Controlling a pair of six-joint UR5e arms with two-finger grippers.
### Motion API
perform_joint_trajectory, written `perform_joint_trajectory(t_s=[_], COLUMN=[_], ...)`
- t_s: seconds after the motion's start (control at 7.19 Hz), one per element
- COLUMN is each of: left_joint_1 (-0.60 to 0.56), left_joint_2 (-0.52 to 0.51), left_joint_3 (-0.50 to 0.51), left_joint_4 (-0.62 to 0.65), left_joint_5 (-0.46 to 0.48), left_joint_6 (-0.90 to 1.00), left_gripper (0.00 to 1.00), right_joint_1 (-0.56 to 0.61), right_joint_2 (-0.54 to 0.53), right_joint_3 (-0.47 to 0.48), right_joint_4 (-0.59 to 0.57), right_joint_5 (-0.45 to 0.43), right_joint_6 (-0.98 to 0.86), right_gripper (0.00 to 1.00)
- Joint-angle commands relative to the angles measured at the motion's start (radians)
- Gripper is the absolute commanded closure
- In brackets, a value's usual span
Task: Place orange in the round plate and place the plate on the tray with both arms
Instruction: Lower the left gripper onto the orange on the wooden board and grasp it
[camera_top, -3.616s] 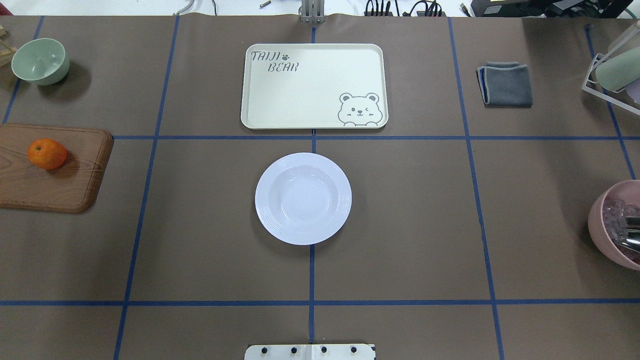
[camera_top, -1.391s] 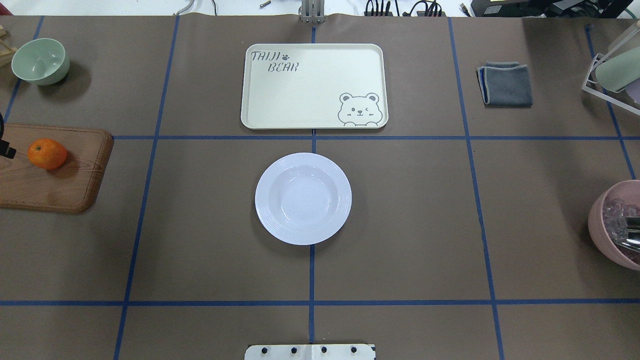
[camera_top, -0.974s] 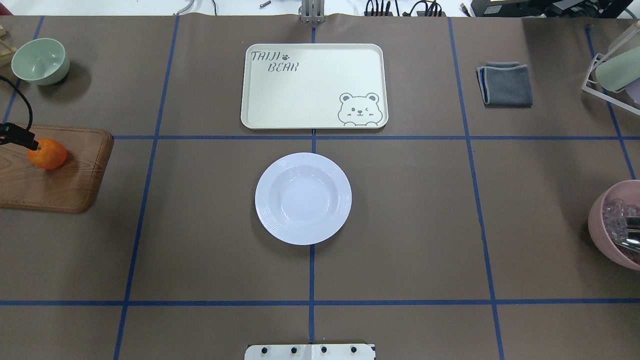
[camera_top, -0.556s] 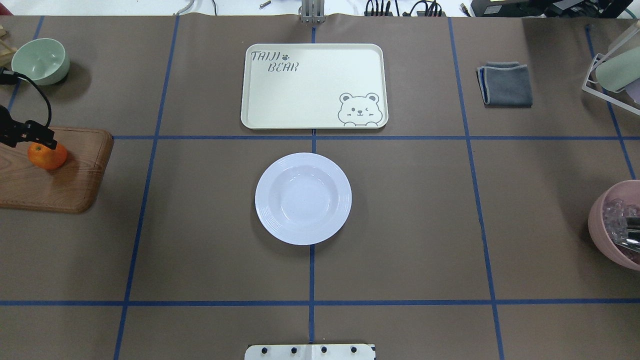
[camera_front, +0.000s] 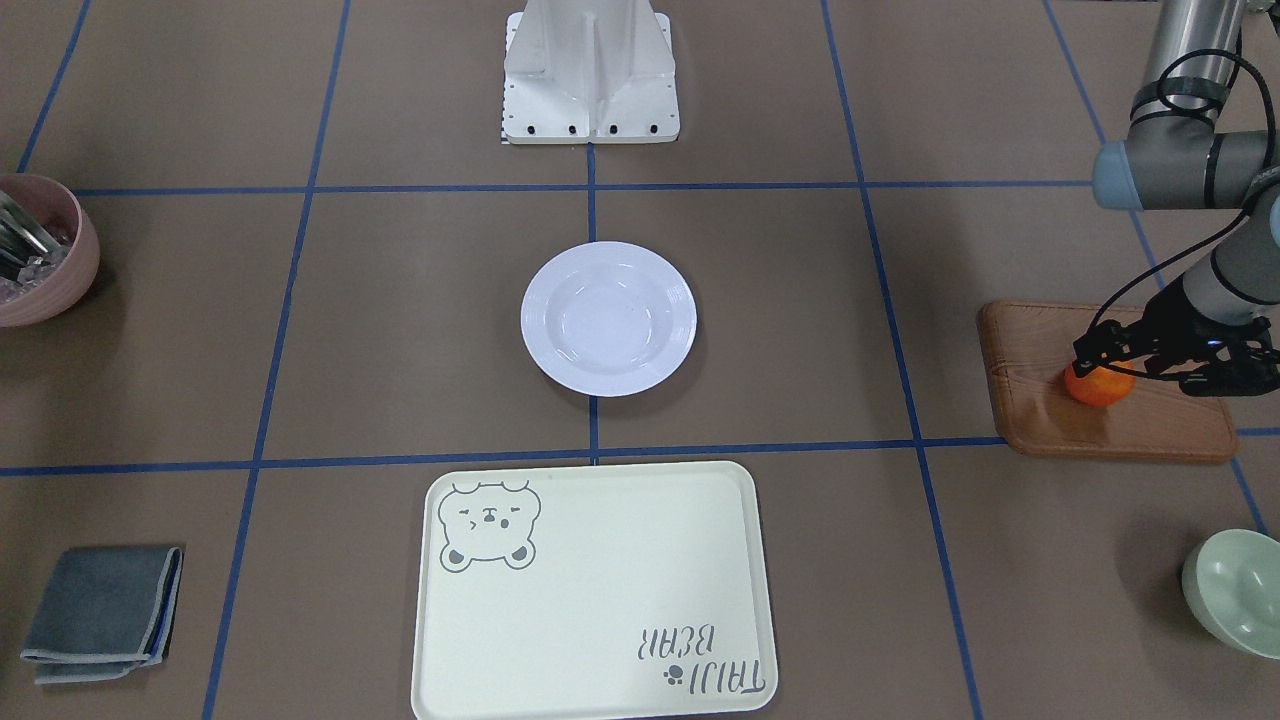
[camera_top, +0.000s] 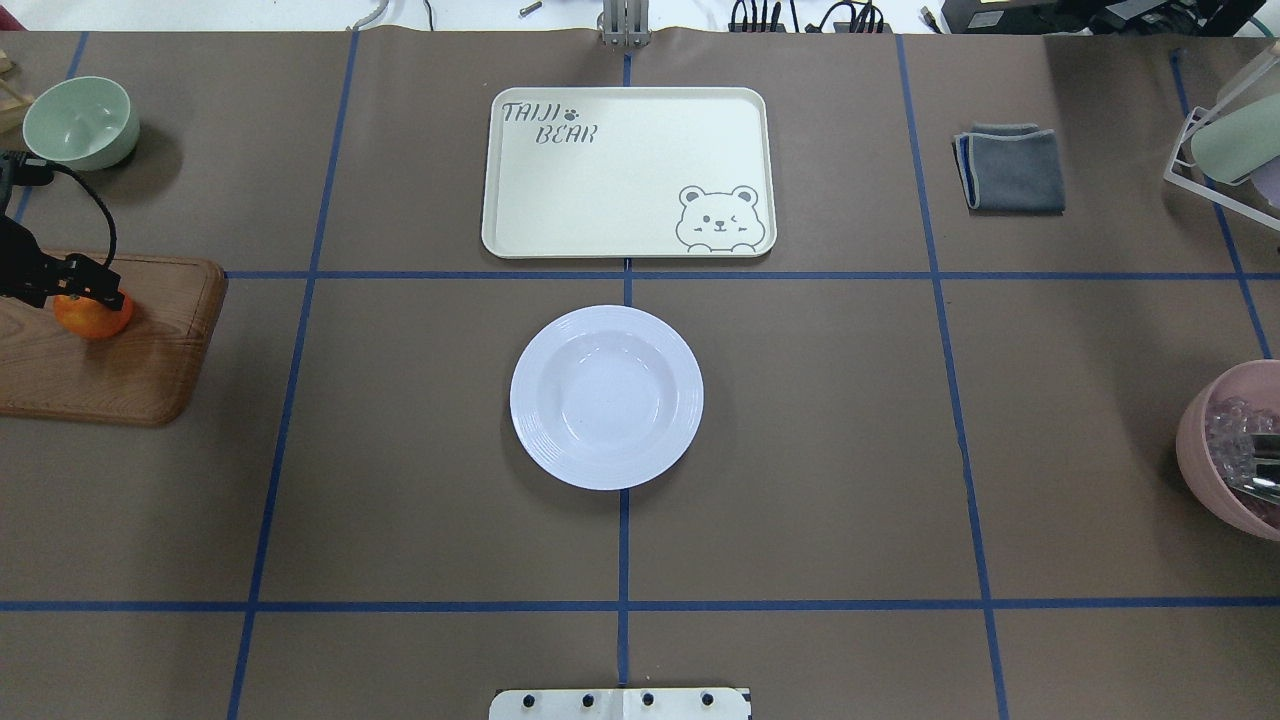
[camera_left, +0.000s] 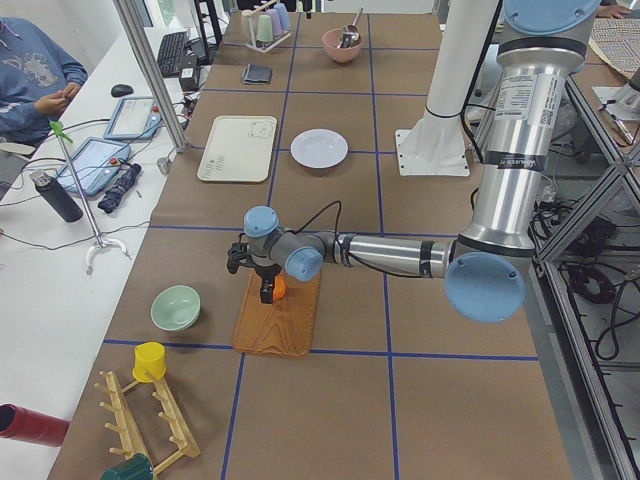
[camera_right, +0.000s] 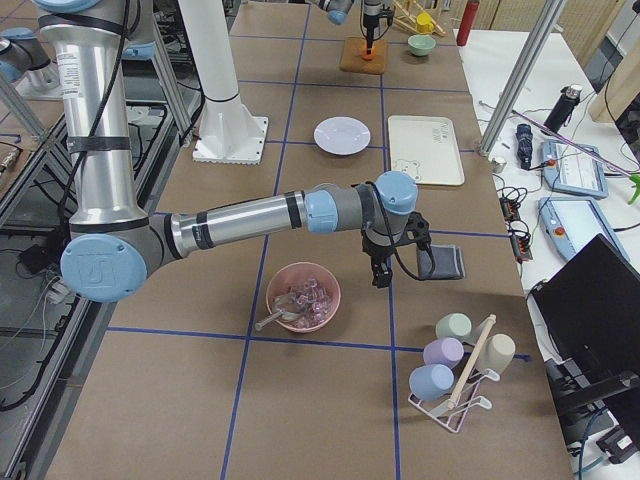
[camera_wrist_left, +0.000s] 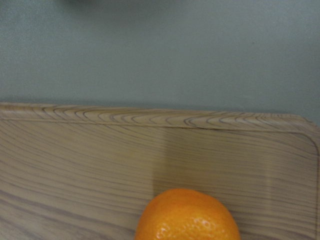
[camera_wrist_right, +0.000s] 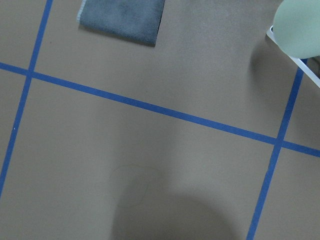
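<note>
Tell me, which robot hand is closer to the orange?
Left. The left gripper is down at the orange on the wooden board; the right gripper hangs far off, by the pink bowl.

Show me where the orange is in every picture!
Front-facing: orange on the wooden board, right side.
Overhead: orange at the left edge.
Left side: orange in the centre.
Right side: orange tiny, top middle.
Left wrist: orange at bottom middle.
Right wrist: not in it.
Landmark: the wooden board beneath it.
</note>
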Motion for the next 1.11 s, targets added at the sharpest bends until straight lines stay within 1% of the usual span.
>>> perform_joint_trajectory(t_s=[0.0,0.14,0.28,0.42,0.56,0.7,0.83,0.97], left_joint_1=[0.005,0.007,0.007,0.007,0.007,0.007,0.007,0.008], left_joint_2=[-0.029,-0.029,-0.029,-0.029,-0.029,-0.033,-0.086,-0.152], left_joint_3=[0.038,0.043,0.04,0.037,0.032,0.015,0.006,0.003], left_joint_4=[-0.017,-0.019,-0.019,-0.019,-0.017,-0.014,0.014,0.018], left_joint_5=[0.0,0.0,0.0,-0.001,-0.003,-0.049,-0.14,-0.158], left_joint_6=[-0.02,-0.02,-0.024,-0.037,-0.049,-0.055,-0.125,-0.232], left_gripper=[0.03,0.07,0.33,0.75,1.0,1.0,1.0,1.0], right_joint_1=[0.0,0.0,0.0,0.0,0.0,0.0,-0.005,-0.021], right_joint_2=[-0.001,-0.001,-0.001,-0.001,-0.001,0.001,0.01,0.037], right_joint_3=[0.004,0.004,0.004,0.004,0.004,0.005,0.022,0.027], right_joint_4=[0.0,0.0,0.0,0.001,0.002,0.003,0.003,0.003], right_joint_5=[0.002,0.002,0.002,0.003,0.003,0.003,0.002,0.002], right_joint_6=[0.002,0.002,0.002,0.002,0.002,0.002,0.005,0.071], right_gripper=[0.0,0.0,0.0,0.0,0.0,0.0,0.0,0.0])
